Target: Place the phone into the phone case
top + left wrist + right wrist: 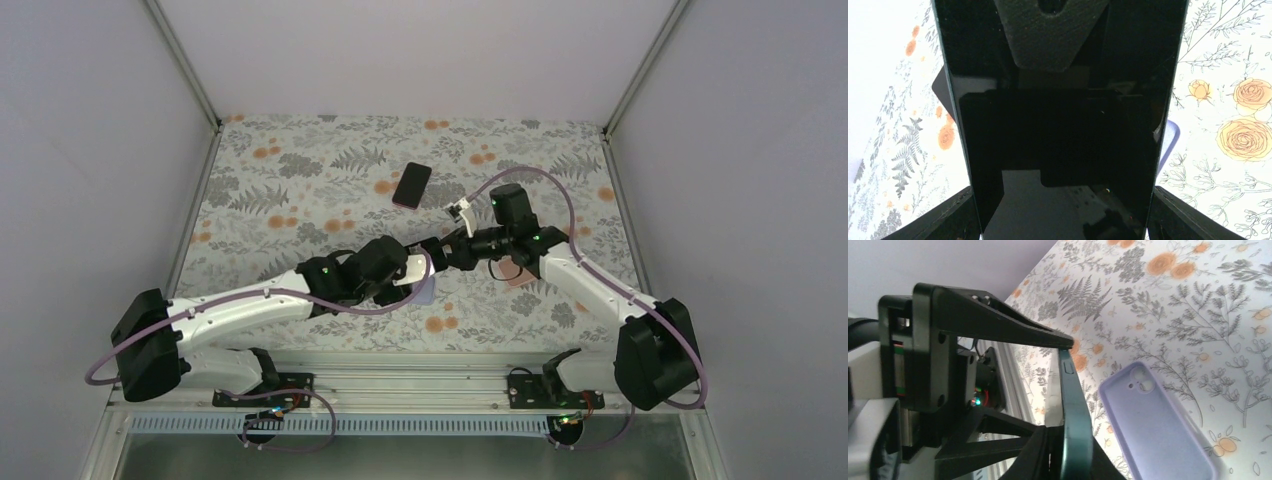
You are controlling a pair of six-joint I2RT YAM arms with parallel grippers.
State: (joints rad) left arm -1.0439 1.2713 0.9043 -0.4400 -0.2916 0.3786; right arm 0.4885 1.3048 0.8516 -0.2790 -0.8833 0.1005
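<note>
Currently left hand (408,272) is clamping the phone (1058,140) across its edges, and right hand (1068,460) is pinching its faces, both over the lilac case (1153,425) lying on the desk (300,180). Advising: matching camera end to cutout, lowering flat. Spare dark phone (411,185) is lying farther back.

Pale grey walls (400,50), aluminium corner posts (186,62), floral-patterned tabletop (300,185), even light.

Left arm (250,302), right arm (590,280) and held phone (1074,410) crowd the lilac case (1158,435); open table (300,200) surrounds the far second phone (411,184).
</note>
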